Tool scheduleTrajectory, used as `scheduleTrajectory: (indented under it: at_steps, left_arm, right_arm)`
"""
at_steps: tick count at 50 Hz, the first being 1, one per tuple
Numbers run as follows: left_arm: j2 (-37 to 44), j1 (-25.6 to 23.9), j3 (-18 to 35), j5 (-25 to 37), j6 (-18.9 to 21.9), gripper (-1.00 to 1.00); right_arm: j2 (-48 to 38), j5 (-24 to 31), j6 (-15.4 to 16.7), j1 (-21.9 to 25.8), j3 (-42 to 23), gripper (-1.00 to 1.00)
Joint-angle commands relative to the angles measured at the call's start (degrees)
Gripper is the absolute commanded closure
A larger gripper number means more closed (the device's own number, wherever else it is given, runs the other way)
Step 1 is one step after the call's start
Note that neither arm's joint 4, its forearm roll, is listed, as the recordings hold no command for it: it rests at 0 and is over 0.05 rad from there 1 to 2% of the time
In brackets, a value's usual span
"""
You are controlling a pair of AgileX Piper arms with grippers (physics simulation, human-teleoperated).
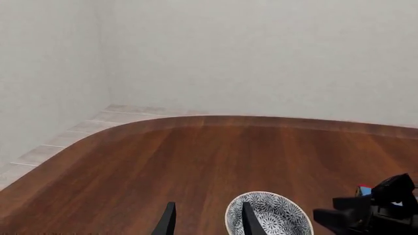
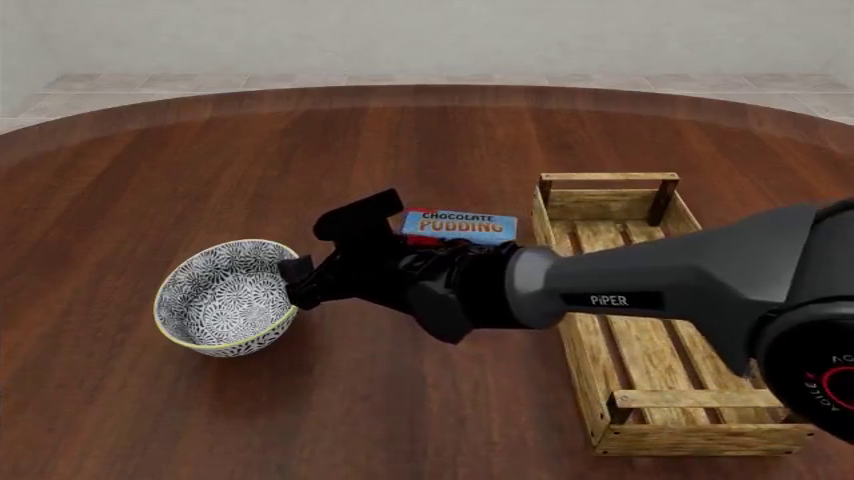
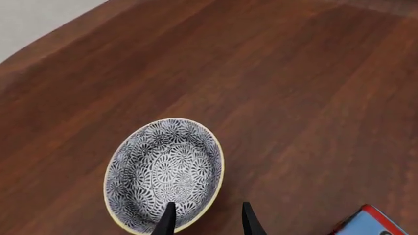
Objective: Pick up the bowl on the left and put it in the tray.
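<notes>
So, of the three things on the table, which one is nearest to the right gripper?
The bowl: the right gripper is just short of its rim, while the chocolate pudding box and the tray lie back along the arm.

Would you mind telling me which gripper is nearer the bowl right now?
Right. The right gripper is just short of the bowl's rim; the left gripper is out of the front view, farther back.

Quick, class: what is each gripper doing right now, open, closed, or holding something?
Left gripper: open, holding nothing.
Right gripper: open, fingers just short of the bowl rim, not yet gripping.
</notes>
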State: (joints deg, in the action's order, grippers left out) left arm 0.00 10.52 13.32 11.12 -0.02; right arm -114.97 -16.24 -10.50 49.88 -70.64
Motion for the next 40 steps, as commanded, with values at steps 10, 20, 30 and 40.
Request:
scheduleTrajectory:
  at_steps: [10,20,30,40]
  left_arm:
    - [0.0,0.1,-0.1,0.2,0.0,-1.0]
    - [0.0,-0.1,-0.5,0.0,-0.1,-1.0]
    - [0.0,-0.1,-0.3,0.2,0.0,-1.0]
    - [0.0,-0.1,-0.5,0.3,-0.1,-1.0]
  right_arm:
    - [-3.7,1.0,-0.4,-0.2,-3.0,-1.0]
    - [-4.4,1.3,-0.7,-0.1,-3.7,-1.0]
    - [-5.5,2.1,-0.6,0.1,-5.3,-1.0]
    - [-7.2,2.2,-0.8,0.4,-6.4,-1.0]
